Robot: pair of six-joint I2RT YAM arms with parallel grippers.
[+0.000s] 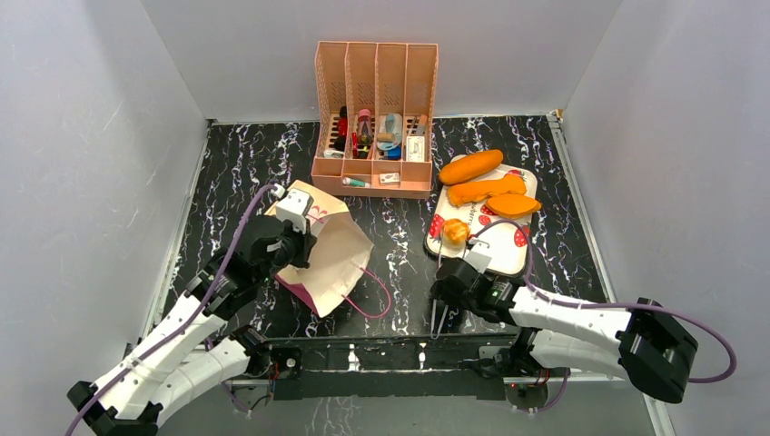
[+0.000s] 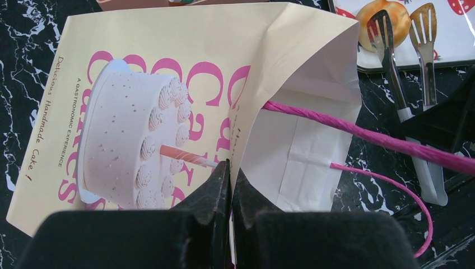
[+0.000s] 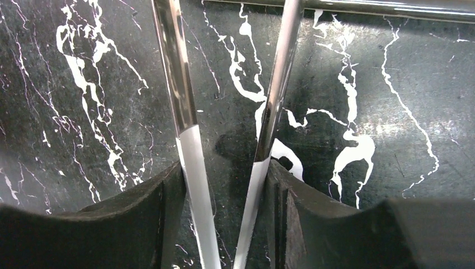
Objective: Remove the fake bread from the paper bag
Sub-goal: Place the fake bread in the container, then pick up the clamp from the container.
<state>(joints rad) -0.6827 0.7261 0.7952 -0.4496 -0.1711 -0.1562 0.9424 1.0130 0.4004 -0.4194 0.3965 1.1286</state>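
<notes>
The paper bag (image 1: 331, 250) lies on its side on the marble table, its mouth facing the right. My left gripper (image 1: 289, 257) is shut on the upper edge of the paper bag (image 2: 168, 112); the left gripper's (image 2: 231, 168) jaws pinch one paper wall. Only white paper shows inside the mouth. The fake bread lies on the tray (image 1: 501, 257): a long roll (image 1: 470, 167), a knobbly stick (image 1: 486, 189), an oval roll (image 1: 513, 204) and a small bun (image 1: 455, 232). My right gripper (image 1: 451, 292) (image 3: 225, 168) is part open around metal tongs (image 3: 187, 151). The tongs' slotted tips (image 2: 386, 25) show over the bun (image 2: 400, 14).
A peach plastic organiser (image 1: 374, 82) with small items stands at the back centre. The bag's pink cord handle (image 1: 377, 300) trails over the table toward the front rail (image 1: 390, 350). Grey walls close in the table on three sides.
</notes>
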